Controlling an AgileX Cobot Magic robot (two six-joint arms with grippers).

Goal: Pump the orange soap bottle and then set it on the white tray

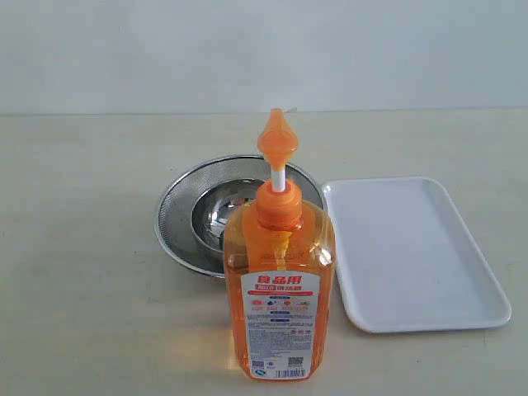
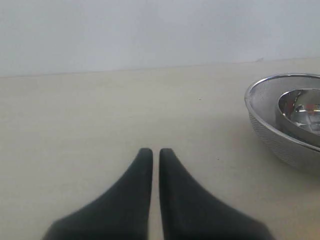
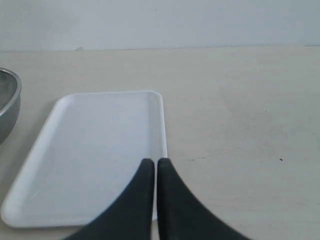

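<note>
Exterior view, one orange soap bottle (image 1: 279,289), one white tray (image 1: 412,247), two bowls (image 1: 175,221), left hand (image 2: 156,152), right hand (image 3: 156,162) both closed

On the table (image 1: 82,322), front and centre: soap bottle (image 1: 279,297), upright. Directly behind it, shifted slightly left: large bowl (image 1: 172,223), partly hidden by the bottle. Inside that bowl: smaller bowl (image 1: 213,213), nested. Right of the soap bottle: tray (image 1: 412,247), lying flat, back left corner just beside the large bowl's right rim. Close to the bottle too; whether touching, unclear.
</note>
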